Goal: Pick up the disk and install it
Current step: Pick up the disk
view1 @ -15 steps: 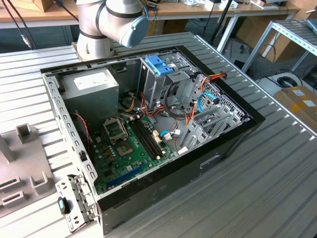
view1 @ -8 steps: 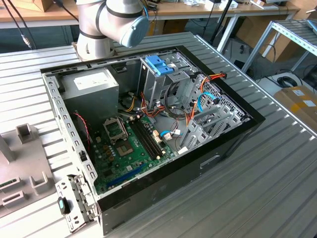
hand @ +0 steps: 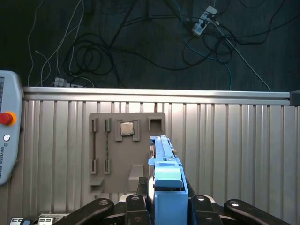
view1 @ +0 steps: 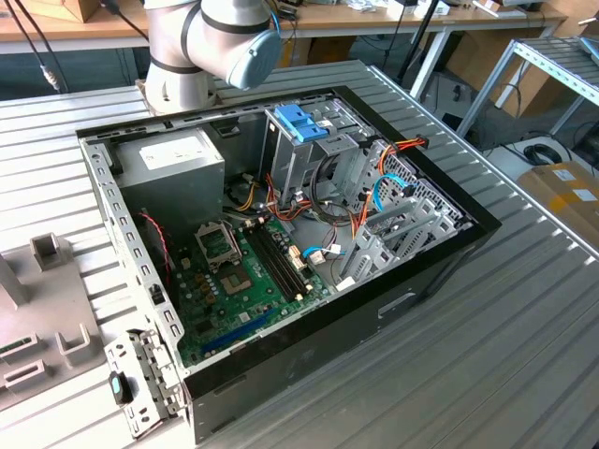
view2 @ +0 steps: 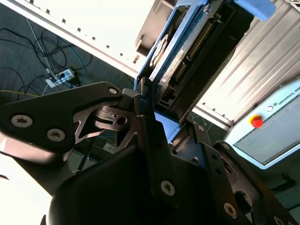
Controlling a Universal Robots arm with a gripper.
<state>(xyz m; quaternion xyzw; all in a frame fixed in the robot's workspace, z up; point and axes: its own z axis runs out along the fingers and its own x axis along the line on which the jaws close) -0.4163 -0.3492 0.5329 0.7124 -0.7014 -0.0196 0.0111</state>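
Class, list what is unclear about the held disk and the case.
Exterior view: top edge cuts off the arm.
Exterior view: cage walls hide its bays.
First wrist view: disk edge-on, faces hidden.
Second wrist view: gripper covers the disk's near end; top edge cuts its far end.

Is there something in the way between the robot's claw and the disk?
No, nothing is in the way. In the first wrist view the gripper is shut on the disk, one finger on each side, holding it clear of the ribbed metal table.
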